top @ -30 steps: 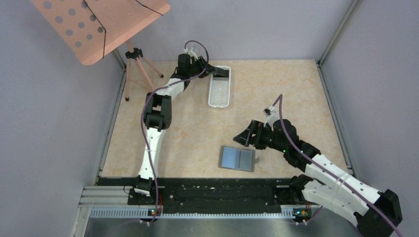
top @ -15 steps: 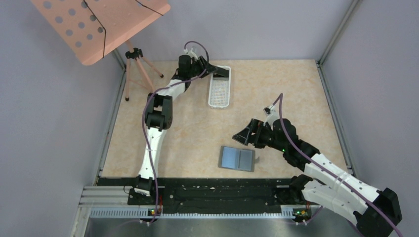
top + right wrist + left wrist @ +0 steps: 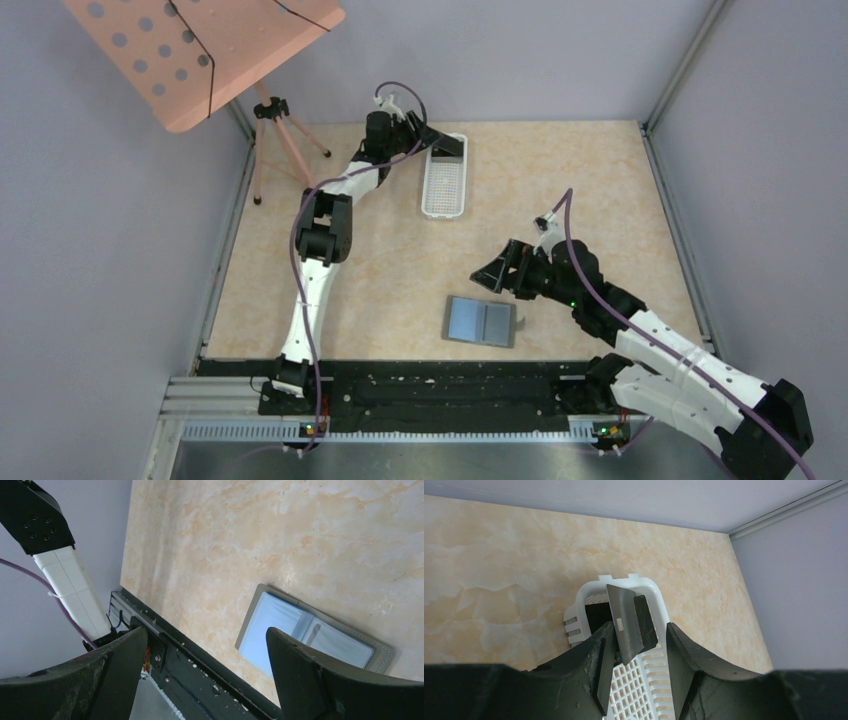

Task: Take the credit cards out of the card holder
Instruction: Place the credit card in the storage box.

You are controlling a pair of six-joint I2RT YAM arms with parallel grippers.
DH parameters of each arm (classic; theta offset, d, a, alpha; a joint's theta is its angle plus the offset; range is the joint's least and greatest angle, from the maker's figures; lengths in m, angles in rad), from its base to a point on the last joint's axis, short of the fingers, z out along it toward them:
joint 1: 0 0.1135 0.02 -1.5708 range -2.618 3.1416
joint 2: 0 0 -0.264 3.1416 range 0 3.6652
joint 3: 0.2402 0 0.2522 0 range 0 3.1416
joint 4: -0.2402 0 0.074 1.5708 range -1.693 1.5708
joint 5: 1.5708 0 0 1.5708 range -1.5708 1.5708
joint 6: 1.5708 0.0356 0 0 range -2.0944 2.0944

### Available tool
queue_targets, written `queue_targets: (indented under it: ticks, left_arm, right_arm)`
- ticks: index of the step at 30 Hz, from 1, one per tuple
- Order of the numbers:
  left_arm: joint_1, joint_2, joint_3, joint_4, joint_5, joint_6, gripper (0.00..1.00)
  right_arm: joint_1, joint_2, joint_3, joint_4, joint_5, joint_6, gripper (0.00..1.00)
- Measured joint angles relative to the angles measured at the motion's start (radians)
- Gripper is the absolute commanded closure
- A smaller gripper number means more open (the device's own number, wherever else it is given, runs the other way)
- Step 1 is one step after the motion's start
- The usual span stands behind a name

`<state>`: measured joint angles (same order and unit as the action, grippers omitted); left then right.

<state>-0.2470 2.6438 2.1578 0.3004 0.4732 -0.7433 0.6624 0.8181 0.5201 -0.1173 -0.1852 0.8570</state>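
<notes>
The grey card holder (image 3: 481,321) lies open and flat near the front edge, its blue-grey pockets up; it also shows in the right wrist view (image 3: 310,640). I cannot tell whether a card sits in the pockets. My right gripper (image 3: 492,277) hovers open and empty just beyond its far edge. My left gripper (image 3: 432,140) is open over the far end of the white basket (image 3: 445,190). In the left wrist view (image 3: 639,626) a dark grey card (image 3: 624,612) with a small pale patch leans against the left finger inside the basket (image 3: 663,612). A second dark card (image 3: 647,622) lies behind it.
A pink perforated music stand (image 3: 200,50) on a tripod (image 3: 270,140) stands at the back left. A black rail (image 3: 430,385) runs along the front edge. Grey walls close in the table on three sides.
The left wrist has shifted slightly to the right over the basket's end. The right arm and the card holder have hardly moved.
</notes>
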Motion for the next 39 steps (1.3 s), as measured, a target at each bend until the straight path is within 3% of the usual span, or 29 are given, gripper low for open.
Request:
queue_targets:
  ticks: [9,30,39]
  left_arm:
    - [-0.003,0.0,0.0,0.001,-0.034,0.035,0.42]
    - [-0.027,0.0,-0.012,0.014,-0.072,0.062,0.44]
    - [-0.034,-0.004,-0.024,0.014,-0.098,0.085,0.39]
  right_arm:
    - [0.0,0.0,0.0,0.0,0.0,0.0,0.12]
    - [0.0,0.029,0.0,0.03,0.0,0.0,0.12]
    - [0.0,0.042,0.0,0.034,0.0,0.0,0.12]
